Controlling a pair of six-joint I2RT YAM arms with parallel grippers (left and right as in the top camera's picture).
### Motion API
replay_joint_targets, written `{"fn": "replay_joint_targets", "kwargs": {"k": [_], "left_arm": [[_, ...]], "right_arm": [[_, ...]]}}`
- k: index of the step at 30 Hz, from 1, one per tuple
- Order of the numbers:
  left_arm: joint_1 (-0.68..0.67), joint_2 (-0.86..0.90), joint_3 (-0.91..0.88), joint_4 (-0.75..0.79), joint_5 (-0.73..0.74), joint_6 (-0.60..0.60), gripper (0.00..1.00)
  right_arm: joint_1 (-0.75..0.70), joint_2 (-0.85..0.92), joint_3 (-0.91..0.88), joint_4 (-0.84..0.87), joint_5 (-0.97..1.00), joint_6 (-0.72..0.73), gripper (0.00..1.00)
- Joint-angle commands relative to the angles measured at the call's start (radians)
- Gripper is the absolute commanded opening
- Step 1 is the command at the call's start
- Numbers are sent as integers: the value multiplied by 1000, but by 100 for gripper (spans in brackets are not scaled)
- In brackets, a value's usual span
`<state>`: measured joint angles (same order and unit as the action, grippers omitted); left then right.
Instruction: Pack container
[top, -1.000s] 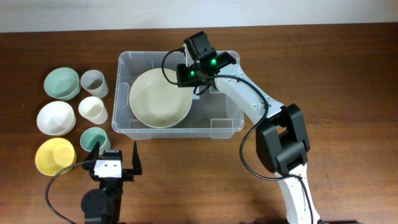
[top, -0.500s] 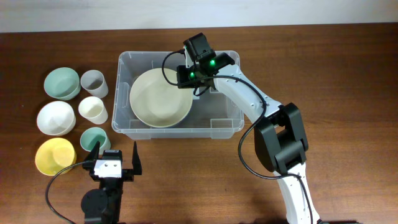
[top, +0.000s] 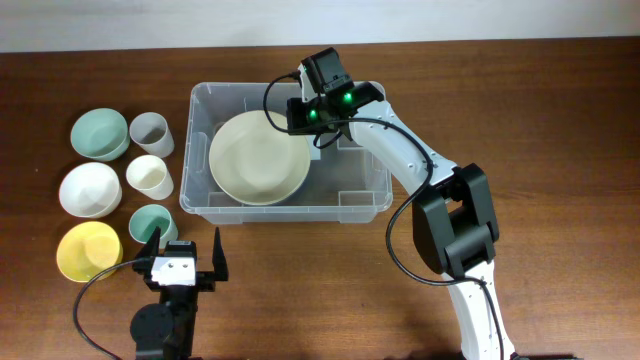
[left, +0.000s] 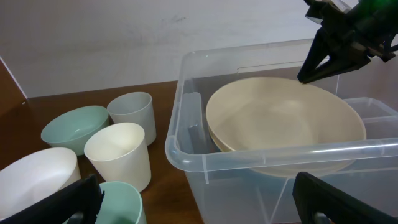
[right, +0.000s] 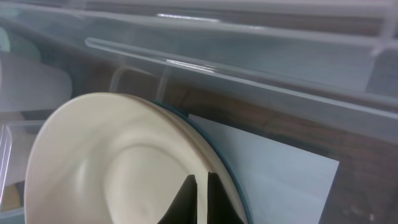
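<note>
The container (top: 285, 214) is a clear plastic bin at the table's middle; it also shows in the left wrist view (left: 186, 155) and the right wrist view (right: 249, 43), with its white label (right: 267, 168) on the base. A large cream bowl (top: 258, 160) lies inside it, tilted, with a thin blue-green edge beneath it. My right gripper (top: 311, 133) is at the bowl's far right rim, its fingers (right: 202, 199) pinched on the bowl (right: 112, 162). My left gripper (top: 185, 262) is open and empty (left: 199, 214) in front of the container.
Left of the container stand a green bowl (top: 99, 133), a grey cup (top: 150, 133), a white bowl (top: 89, 188), a cream cup (top: 149, 176), a teal cup (top: 152, 222) and a yellow bowl (top: 88, 250). The teal cup is just left of my left gripper.
My right gripper has shifted slightly to the right and toward the back wall at the bowl's rim. The bowl has barely moved. The left arm has not moved.
</note>
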<state>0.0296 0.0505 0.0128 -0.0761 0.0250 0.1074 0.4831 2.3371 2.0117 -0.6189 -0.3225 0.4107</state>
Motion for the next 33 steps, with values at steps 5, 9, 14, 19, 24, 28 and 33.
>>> {"fn": "replay_joint_targets", "kwargs": {"k": [5,9,14,19,24,28,33], "left_arm": [[6,1,-4,-5,-6,-9,100],[6,1,-4,-5,-6,-9,100],[6,1,-4,-5,-6,-10,100],[6,1,-4,-5,-6,-9,100],[6,1,-4,-5,-6,-10,100],[6,1,-4,-5,-6,-9,100],[6,1,-4,-5,-6,-9,100]], "right_arm": [[-8,18,-3,2,-10,-14,4],[-8,19,-3,-5,-8,-14,4],[-8,17,-3,-5,-10,-14,4],[-11,-9,-3,-5,-10,-15,4],[-26,-97,13,-44,3,-41,4],[-57,-203,60,-138,58,-40,15],[-128,-351,106,-243,100,-40,63]]}}
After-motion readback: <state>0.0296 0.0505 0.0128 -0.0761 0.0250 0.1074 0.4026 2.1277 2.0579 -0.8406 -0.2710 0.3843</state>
